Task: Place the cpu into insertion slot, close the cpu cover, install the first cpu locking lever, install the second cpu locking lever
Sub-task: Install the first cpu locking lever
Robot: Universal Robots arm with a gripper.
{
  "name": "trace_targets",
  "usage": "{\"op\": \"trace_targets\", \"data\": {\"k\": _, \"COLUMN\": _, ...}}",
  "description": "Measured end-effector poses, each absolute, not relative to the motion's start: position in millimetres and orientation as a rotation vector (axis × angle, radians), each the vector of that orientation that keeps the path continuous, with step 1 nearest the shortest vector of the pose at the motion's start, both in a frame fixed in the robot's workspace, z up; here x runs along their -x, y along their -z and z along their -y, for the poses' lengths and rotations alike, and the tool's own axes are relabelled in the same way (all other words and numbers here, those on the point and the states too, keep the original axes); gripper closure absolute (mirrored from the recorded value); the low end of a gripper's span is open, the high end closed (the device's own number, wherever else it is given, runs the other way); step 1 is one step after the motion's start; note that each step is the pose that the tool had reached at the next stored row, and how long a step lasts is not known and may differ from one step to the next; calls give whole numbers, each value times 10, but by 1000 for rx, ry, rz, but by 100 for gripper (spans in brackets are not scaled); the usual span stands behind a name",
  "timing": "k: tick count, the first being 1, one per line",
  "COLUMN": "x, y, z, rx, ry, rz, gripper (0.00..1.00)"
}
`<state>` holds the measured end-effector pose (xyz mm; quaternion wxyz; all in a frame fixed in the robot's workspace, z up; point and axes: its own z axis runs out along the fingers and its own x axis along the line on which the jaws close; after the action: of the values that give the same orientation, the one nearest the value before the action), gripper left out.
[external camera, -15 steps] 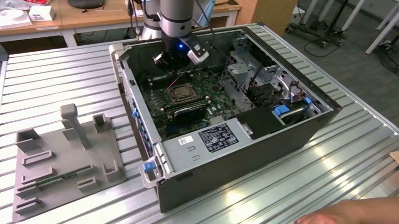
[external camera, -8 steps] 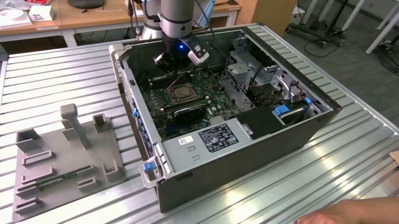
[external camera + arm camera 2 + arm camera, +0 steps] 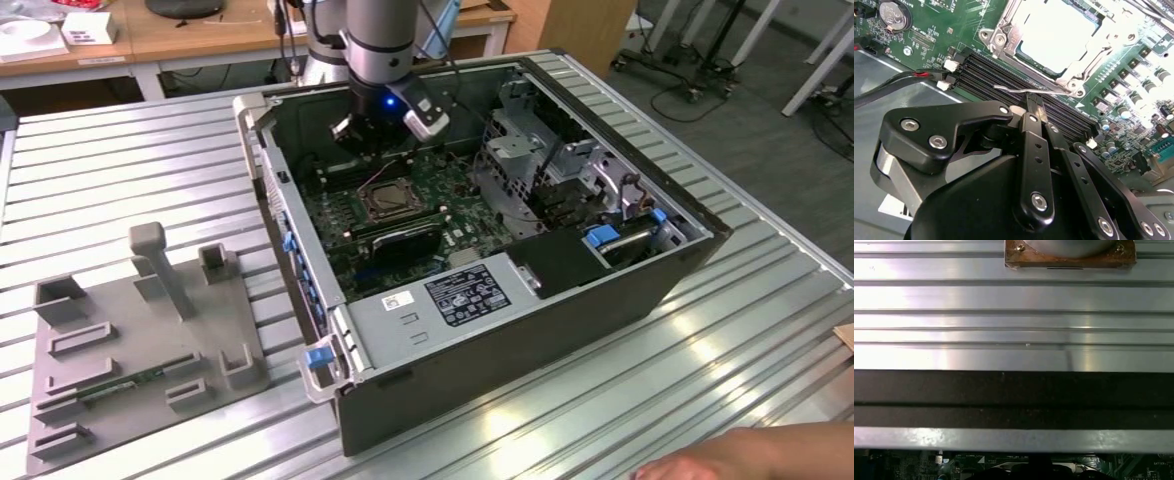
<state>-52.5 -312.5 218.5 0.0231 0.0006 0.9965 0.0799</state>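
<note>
The cpu point(image 3: 1054, 35) sits in its slot point(image 3: 1000, 39), cover point(image 3: 1089, 67) down. The gripper point(image 3: 1035, 102) — jaws pinched shut, holding nothing — noses the lever point(image 3: 1009, 89). I'd press it down steadily, then sideways until it latches.

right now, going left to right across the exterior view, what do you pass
grey fixture plate -> blue latch at the case corner -> insertion slot -> metal drive cage -> blue tab -> a person's hand
</note>
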Motion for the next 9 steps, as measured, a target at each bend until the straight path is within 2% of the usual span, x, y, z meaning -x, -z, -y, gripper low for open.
{"op": "trace_targets", "data": {"k": 9, "x": 479, "y": -2155, "z": 3125, "rx": -2, "ry": -244, "rz": -3086, "gripper": 90}}
